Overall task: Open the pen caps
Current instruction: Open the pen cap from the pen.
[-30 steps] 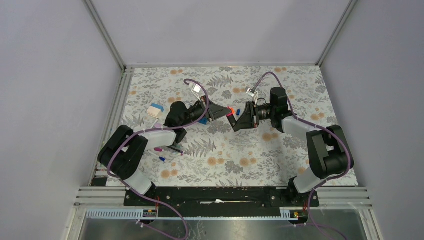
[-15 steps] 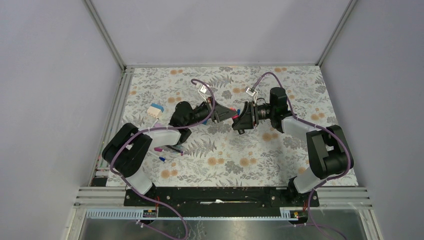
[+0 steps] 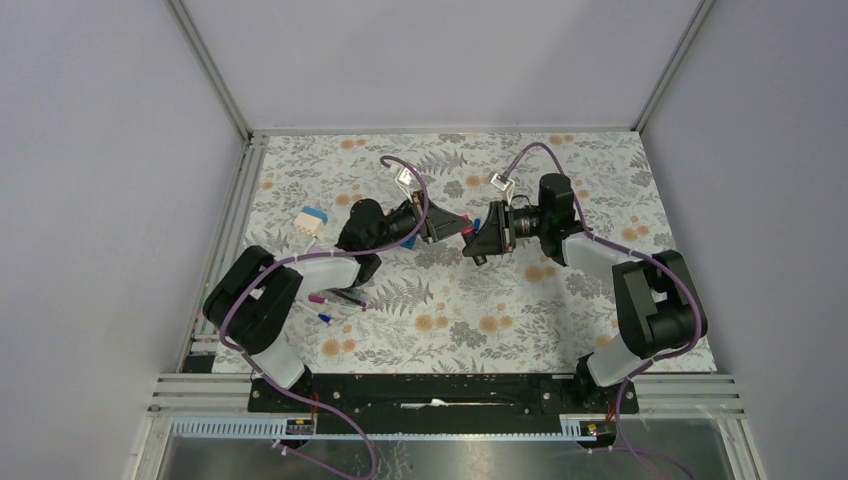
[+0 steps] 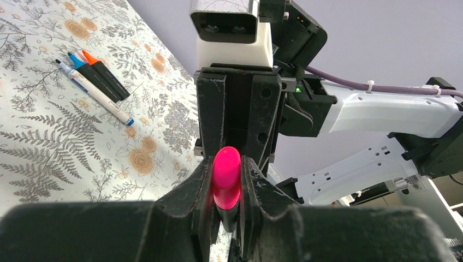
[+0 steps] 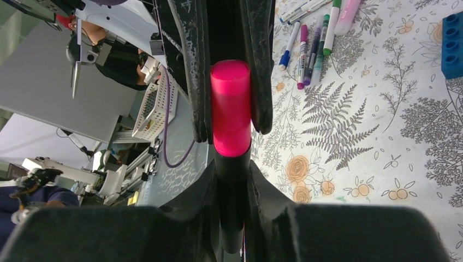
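A pen with a pink cap (image 5: 230,103) and a black barrel (image 5: 232,196) hangs above the mat between my two grippers. In the right wrist view my right gripper (image 5: 232,174) is shut on the black barrel, and the left arm's fingers (image 5: 191,65) flank the pink cap. In the left wrist view my left gripper (image 4: 226,164) pinches the pink cap (image 4: 226,177). From above, the left gripper (image 3: 460,228) and right gripper (image 3: 479,238) meet tip to tip and partly hide the pen. Capped pens lie on the mat, among them a blue cap (image 4: 76,59) and an orange cap (image 4: 87,55).
Several pens (image 5: 314,38) lie in a group on the floral mat (image 3: 450,310), seen from above by the left arm's elbow (image 3: 335,298). A blue-and-white block (image 3: 312,220) sits at the left. Metal rails (image 3: 235,220) edge the mat.
The two grippers still meet over the mat's middle. The right jaws opened briefly and shut again on the barrel.
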Controlling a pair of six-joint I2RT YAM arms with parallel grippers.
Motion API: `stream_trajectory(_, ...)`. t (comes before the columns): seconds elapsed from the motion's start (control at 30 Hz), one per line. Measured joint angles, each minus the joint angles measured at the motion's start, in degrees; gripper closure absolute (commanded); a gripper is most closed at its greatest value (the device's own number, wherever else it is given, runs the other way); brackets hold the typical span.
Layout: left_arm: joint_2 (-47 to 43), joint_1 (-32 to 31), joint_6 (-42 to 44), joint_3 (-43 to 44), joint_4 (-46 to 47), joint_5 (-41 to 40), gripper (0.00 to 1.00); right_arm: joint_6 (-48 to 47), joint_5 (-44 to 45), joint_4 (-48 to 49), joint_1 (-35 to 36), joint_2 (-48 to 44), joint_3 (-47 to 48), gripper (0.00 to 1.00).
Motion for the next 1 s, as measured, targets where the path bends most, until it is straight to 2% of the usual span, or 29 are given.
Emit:
stream_trajectory(0.1, -0.5, 1.4, 0.3, 0.1, -0.5, 1.0, 1.0, 0.0, 1.6, 0.5, 0.9, 0.2, 0.3, 1.0)
stream_trajectory(0.4, -3.1, 7.4, 3.0, 5.9, -10.1, 6.5, 1.0, 0.6, 9.6, 6.4, 4.2, 2.0, 4.4, 1.0)
stream_trajectory(1.0, -6.9, 10.4, 4.1, 6.0, -12.5, 8.3, 1.0, -0.5, 12.5, 8.6, 6.0, 2.1, 5.8, 1.0)
